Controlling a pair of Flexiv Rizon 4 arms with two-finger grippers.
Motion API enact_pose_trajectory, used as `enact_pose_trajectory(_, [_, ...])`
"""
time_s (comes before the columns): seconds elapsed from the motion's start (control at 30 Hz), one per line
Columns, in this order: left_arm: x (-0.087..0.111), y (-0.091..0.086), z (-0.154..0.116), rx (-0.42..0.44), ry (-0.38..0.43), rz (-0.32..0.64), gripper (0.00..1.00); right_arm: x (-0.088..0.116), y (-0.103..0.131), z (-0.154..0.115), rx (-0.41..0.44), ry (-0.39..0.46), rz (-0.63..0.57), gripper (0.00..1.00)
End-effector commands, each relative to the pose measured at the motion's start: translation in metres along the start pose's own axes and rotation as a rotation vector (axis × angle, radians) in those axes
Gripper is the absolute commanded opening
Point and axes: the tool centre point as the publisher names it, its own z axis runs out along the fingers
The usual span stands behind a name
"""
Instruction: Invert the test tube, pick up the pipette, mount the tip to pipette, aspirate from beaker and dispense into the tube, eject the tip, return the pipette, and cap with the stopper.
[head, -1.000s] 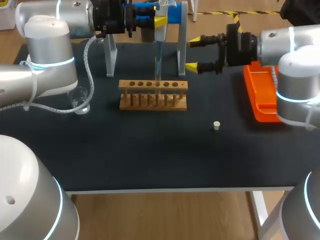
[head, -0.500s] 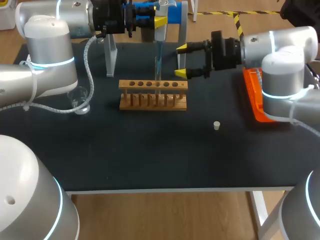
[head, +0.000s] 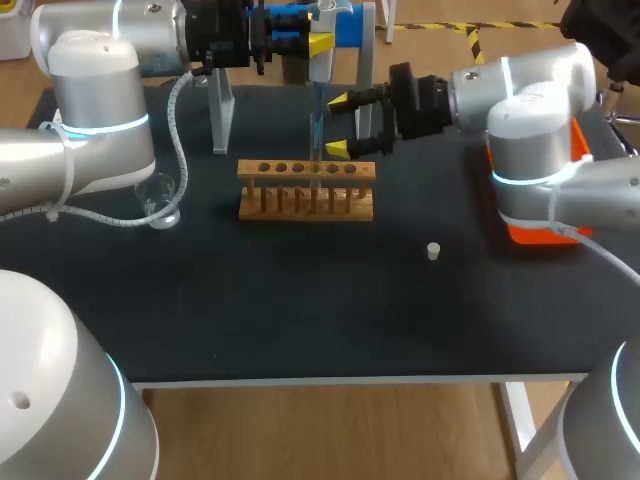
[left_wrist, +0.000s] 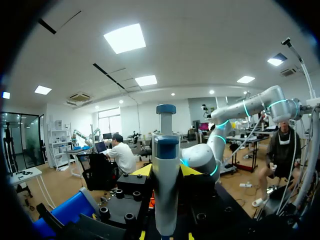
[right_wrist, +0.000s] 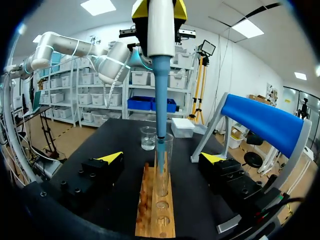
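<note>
My left gripper (head: 318, 43) pinches the pipette (head: 321, 62) with its tip down in the tube (head: 315, 140) in the rack (head: 306, 190), so I judge dispensing underway; my right gripper (head: 340, 125) hangs spread just short of the tube, and ejecting, returning and capping with the stopper (head: 433, 251) remain.

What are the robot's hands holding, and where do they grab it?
The left gripper holds the pipette by its white body. The right gripper is open and holds nothing; the test tube stands just ahead, untouched.
</note>
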Motion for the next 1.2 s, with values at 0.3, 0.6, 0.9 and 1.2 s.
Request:
enact_pose_trajectory(0.3, [0.0,0.0,0.0,0.001,0.0,0.0,0.0,-0.006,-0.006,0.027,0.019,-0.025,-0.013,1.0])
enact_pose_trajectory(0.6, [0.0,0.0,0.0,0.001,0.0,0.0,0.0,-0.002,-0.009,0.037,0.036,-0.058,-0.024,1.0])
enact_pose_trajectory(0.9, [0.0,0.0,0.0,0.001,0.0,0.0,0.0,-0.002,-0.014,0.049,0.067,-0.073,-0.044,1.0])
enact_pose_trajectory(1.2, [0.0,0.0,0.0,0.001,0.0,0.0,0.0,-0.004,-0.018,0.057,0.084,-0.095,-0.04,1.0])
